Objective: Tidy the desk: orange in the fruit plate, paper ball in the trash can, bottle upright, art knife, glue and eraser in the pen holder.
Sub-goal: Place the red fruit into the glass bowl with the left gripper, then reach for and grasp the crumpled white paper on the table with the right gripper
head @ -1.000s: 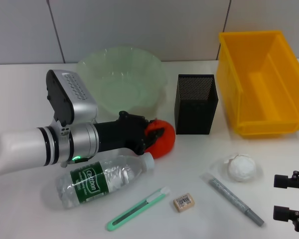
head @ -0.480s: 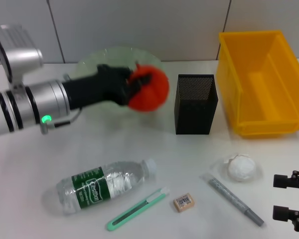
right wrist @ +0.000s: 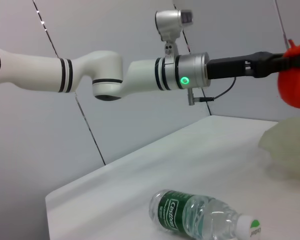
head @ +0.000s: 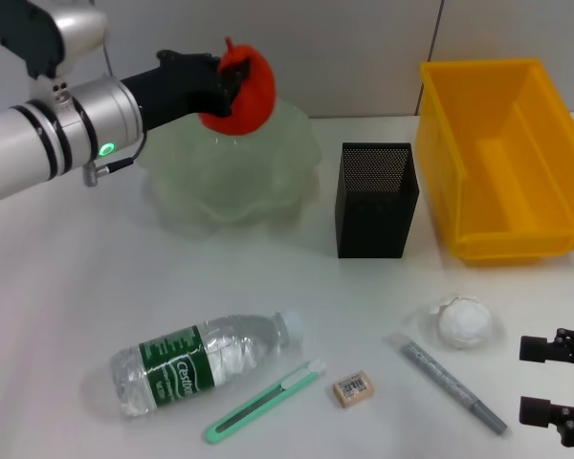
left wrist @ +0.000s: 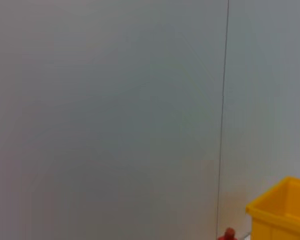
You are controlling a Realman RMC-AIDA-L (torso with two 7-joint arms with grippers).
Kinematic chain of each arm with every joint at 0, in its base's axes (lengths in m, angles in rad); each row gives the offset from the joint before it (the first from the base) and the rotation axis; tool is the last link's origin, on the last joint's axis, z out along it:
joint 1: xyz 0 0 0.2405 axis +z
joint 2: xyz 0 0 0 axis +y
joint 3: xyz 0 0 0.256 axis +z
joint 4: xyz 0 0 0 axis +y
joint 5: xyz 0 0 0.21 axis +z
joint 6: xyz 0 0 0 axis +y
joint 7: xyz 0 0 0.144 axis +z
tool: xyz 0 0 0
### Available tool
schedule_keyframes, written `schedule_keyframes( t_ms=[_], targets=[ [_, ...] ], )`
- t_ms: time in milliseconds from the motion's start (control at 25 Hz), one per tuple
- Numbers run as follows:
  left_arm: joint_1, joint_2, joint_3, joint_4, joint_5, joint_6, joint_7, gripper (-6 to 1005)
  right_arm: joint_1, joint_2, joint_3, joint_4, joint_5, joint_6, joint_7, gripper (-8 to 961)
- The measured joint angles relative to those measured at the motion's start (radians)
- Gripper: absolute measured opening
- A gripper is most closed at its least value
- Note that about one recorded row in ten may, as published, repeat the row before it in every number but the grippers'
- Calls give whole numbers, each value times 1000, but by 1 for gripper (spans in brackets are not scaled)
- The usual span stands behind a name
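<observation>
My left gripper (head: 231,84) is shut on the orange (head: 241,92) and holds it in the air above the pale green fruit plate (head: 231,182) at the back. The right wrist view shows the same orange (right wrist: 296,76) above the plate's rim (right wrist: 288,149). A clear bottle (head: 199,360) with a green label lies on its side near the front. A green art knife (head: 264,400), a beige eraser (head: 352,388) and a grey glue pen (head: 452,384) lie in front. The paper ball (head: 463,321) sits to the right. My right gripper (head: 557,386) rests open at the front right corner.
A black mesh pen holder (head: 377,199) stands at the centre back. A yellow bin (head: 501,153) stands at the back right. A grey wall runs behind the table.
My left gripper has carried the orange up and back, from the table beside the bottle to above the fruit plate. The right arm has not moved.
</observation>
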Motion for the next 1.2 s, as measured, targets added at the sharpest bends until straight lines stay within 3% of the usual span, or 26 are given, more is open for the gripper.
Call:
schedule_keyframes(
  t_ms=[160,320,720,880,1000,1120,1200],
  targets=[
    [-6,0,71,6,-4,-29,2,81,1,1,0,0,0,0,0,775],
    [-6,0,83,2,-13,-53,-1,114,4,2,0,0,1,0,0,775],
    [-7,0,94,7,-16,-89,-8,323,12,6,-1,0,1,8,0,776],
    [9,2,91,11,-39,-70,-12,484,12,6,0,-2,2,8,3,776],
    [46,8,93,41,-63,6,-14,622,14,6,0,-29,12,4,40,776],
    [186,19,95,179,-64,292,-76,797,29,8,-9,-154,17,7,195,776],
    [223,21,95,208,-61,359,-100,806,33,8,-10,-185,18,3,232,776]
  ],
)
